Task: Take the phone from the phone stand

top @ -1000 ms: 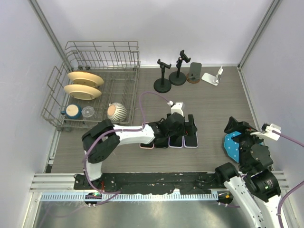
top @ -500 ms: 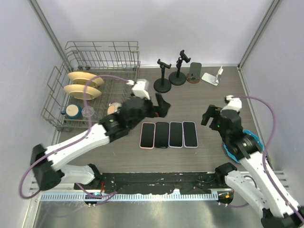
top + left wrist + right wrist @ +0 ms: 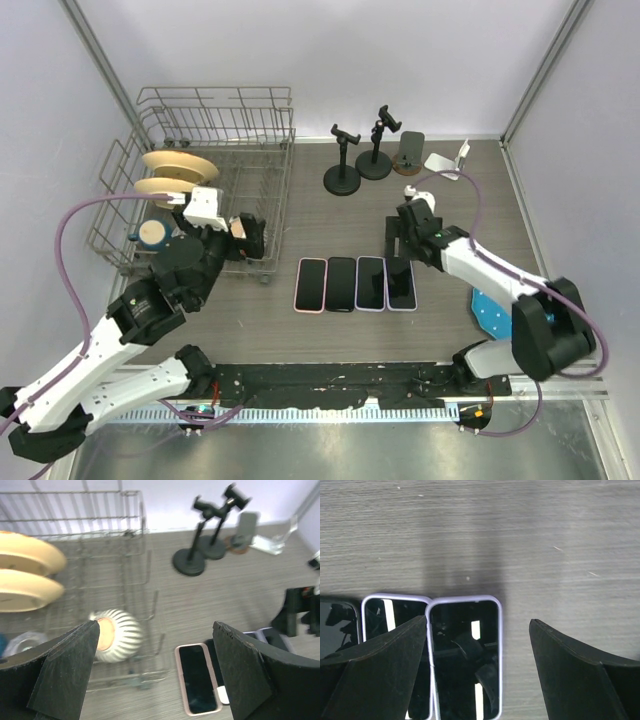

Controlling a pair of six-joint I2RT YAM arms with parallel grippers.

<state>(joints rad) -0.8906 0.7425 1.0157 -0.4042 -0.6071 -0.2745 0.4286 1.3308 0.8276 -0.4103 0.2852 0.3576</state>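
An empty grey phone stand with a small round brown base stands at the back of the table; it also shows in the left wrist view. Two black clamp stands and a white stand flank it, with nothing on them. Several phones lie flat in a row mid-table. My right gripper is open and empty, just above the far end of the rightmost, lilac-cased phone. My left gripper is open and empty by the dish rack's right side, left of the pink-cased phone.
A wire dish rack at the back left holds two cream plates, a blue cup and a striped bowl. A blue object lies at the right. Walls close in on three sides.
My left arm has swung left from the phone row to the dish rack. My right arm has come in from the right edge to the right end of the row.
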